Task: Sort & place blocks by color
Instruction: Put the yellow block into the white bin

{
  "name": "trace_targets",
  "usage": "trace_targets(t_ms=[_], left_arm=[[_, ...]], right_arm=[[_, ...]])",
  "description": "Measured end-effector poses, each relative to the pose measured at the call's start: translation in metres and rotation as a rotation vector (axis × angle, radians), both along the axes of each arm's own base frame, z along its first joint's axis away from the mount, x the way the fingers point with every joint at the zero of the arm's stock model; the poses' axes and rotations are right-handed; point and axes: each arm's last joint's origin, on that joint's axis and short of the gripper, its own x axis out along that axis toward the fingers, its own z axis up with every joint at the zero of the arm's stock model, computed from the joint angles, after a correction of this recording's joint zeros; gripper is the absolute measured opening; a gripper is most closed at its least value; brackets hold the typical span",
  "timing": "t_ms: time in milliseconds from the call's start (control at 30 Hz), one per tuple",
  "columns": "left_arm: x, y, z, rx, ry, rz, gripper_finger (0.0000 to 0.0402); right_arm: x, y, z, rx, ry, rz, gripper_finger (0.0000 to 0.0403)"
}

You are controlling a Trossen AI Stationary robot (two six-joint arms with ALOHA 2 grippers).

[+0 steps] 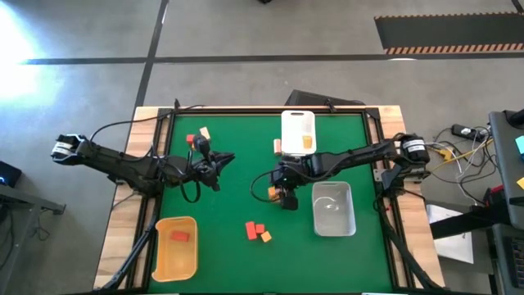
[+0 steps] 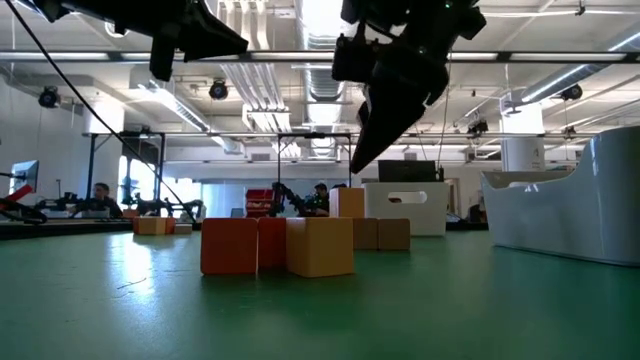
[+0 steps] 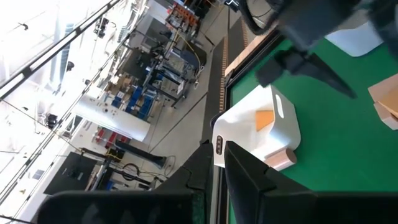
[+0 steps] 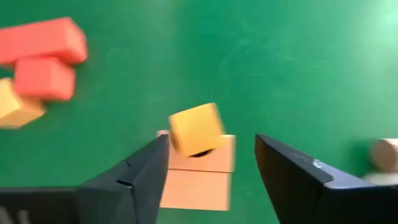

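Right gripper over mid-table, jaws wide apart, empty; below them a yellow cube lies tilted on a tan block. Red blocks lie nearby. Left gripper hovers left of centre; jaws shut.

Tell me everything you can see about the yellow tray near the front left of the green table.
The yellow rectangular tray looks like translucent plastic, with rounded corners and a raised rim. It lies flat on the green table mat at the front left corner, long side running front to back. Inside it rests one small red block, near the end facing the table's middle; the rest of its floor is bare. Neither gripper touches it.
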Motion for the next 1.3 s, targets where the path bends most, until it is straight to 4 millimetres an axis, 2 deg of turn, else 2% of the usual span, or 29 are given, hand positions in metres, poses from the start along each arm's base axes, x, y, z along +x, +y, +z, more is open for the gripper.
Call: trace_targets(t_ms=[200,367,633,933,1200,1300], left_arm=[[0.000,0.000,0.000,-0.005,-0.002,0.001,0.0024],[0.000,0.000,-0.001,-0.005,-0.001,0.001,0.0024],[0.000,0.000,-0.001,-0.005,-0.001,0.001,0.0024],[0.000,0.000,-0.001,-0.005,-0.001,0.000,0.0024],[0.000,0.000,-0.001,-0.005,0.000,0.000,0.0024],[0.000,0.000,-0.001,-0.005,0.000,0.000,0.0024]], right_arm=[[0.008,0.002,-0.016,0.005,0.010,0.030,0.0277],[0.011,0.001,-0.021,-0.008,0.012,0.046,0.0276],[0.015,0.001,-0.024,-0.018,-0.013,0.064,0.0233],[0.019,0.000,-0.043,-0.024,0.036,0.072,0.0204],[0.021,0.000,-0.041,-0.023,0.030,0.071,0.0120],[0.024,0.000,-0.036,-0.022,0.013,0.071,0.0119]])
